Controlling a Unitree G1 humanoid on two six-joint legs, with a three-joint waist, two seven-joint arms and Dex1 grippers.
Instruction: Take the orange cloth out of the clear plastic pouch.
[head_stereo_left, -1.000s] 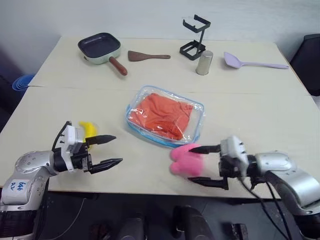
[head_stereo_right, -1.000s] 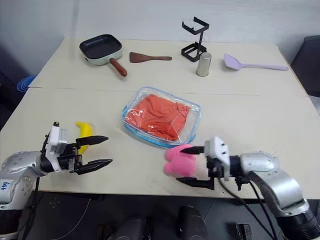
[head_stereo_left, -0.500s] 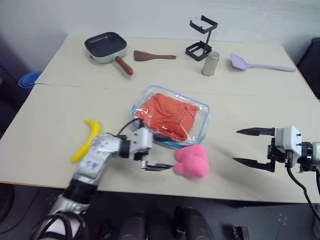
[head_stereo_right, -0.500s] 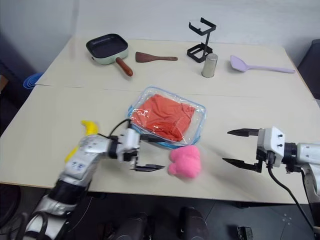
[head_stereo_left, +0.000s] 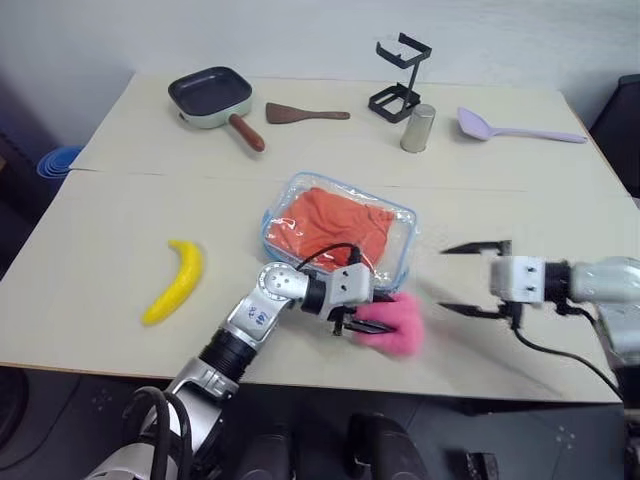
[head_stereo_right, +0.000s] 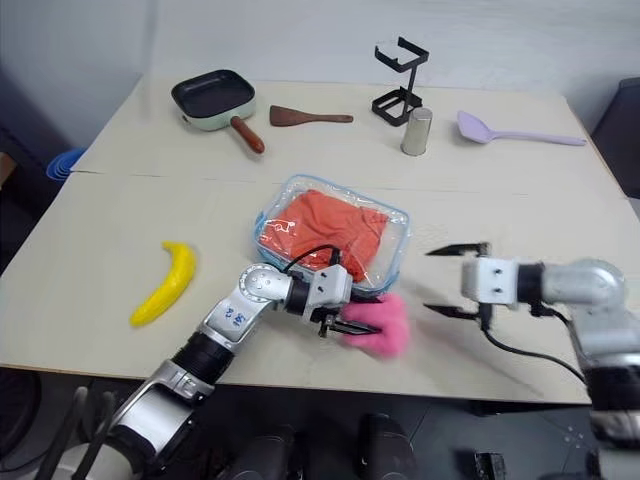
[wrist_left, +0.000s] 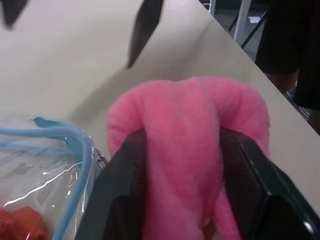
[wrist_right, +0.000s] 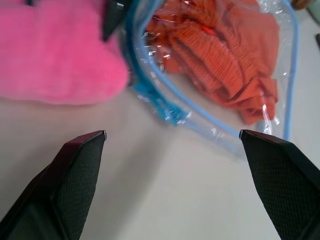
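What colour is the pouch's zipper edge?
Light blue, on the pouch; clearest in the right wrist view.

Even, soft overhead light; pale table (head_stereo_left: 120, 230) bright, shadows faint. Far-left corner beyond table dark. Small glare streaks on clear plastic pouch (wrist_right: 220, 127). Pink plush (head_stereo_left: 392, 322) motion-blurred in head views. Right wrist view: near fingertips (wrist_right: 75, 175) fairly sharp, in focus.
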